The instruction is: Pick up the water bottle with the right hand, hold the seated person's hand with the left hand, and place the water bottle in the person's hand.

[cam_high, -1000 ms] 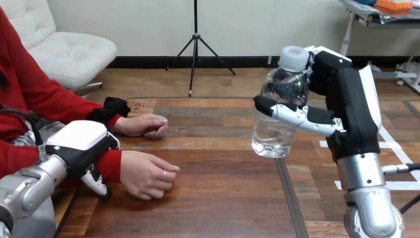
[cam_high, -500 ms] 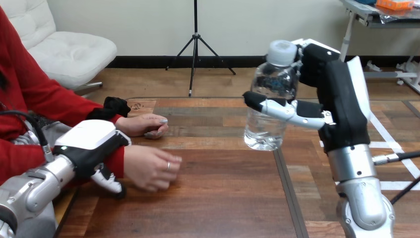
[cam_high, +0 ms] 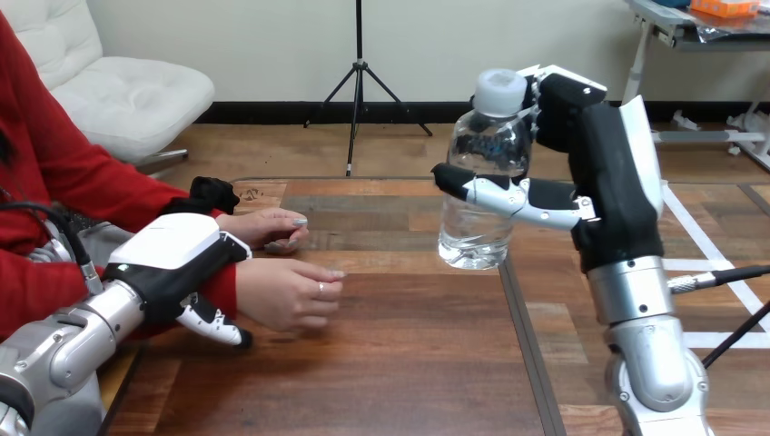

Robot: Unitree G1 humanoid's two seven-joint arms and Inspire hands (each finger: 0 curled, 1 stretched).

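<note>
Left arm: its silver forearm point(cam_high: 77, 331) comes in from the near left corner and reaches right toward the person.
Left hand point(cam_high: 172, 254): it lies white shell up over the person's near wrist, right at the red sleeve's cuff and touching it. Whether it is clasped round that wrist or just resting on it cannot be told.
Person's near hand point(cam_high: 289, 295): it juts right from under the left hand, low over the wooden table point(cam_high: 390, 363), loosely curled and holding nothing.
Person's far hand point(cam_high: 263, 229): it rests on the table just beyond the near hand, apart from it, palm down and holding nothing.
Water bottle point(cam_high: 474, 227): clear plastic with a white cap point(cam_high: 500, 89), water in its lower part. It hangs clear of the table right of centre, nearly upright with its top leaning slightly right, well apart from both of the person's hands.
Right hand point(cam_high: 610, 173): it grasps the bottle from the right, with the thumb point(cam_high: 490, 193) crossing the near side of the bottle's middle and the fingers point(cam_high: 545, 91) wrapped behind it up by the neck.
Right arm: its silver forearm point(cam_high: 636, 291) rises from the near right edge, carrying the hand high above the table.
</note>
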